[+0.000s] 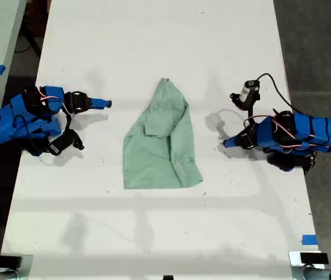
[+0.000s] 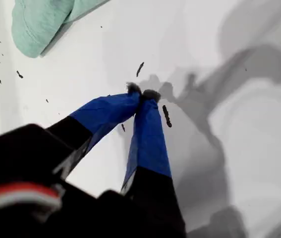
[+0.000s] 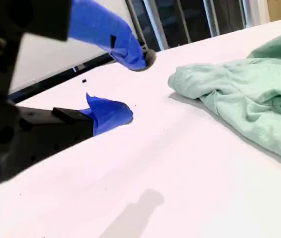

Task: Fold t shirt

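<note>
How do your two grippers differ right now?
My first gripper is shut, tips touching; my second gripper is open, jaws well apart. My first gripper sits on the exterior view's right of the t shirt, my second gripper on that view's left. Both are blue-tipped, empty and clear of the t shirt.

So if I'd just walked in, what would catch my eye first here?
Probably the t shirt, a pale green wrinkled heap in the middle of the white table, narrowing to a point at its far end. Next, two blue arms lying flat either side of it, neither touching it: my first gripper shut on nothing, my second gripper open beside the cloth.
</note>
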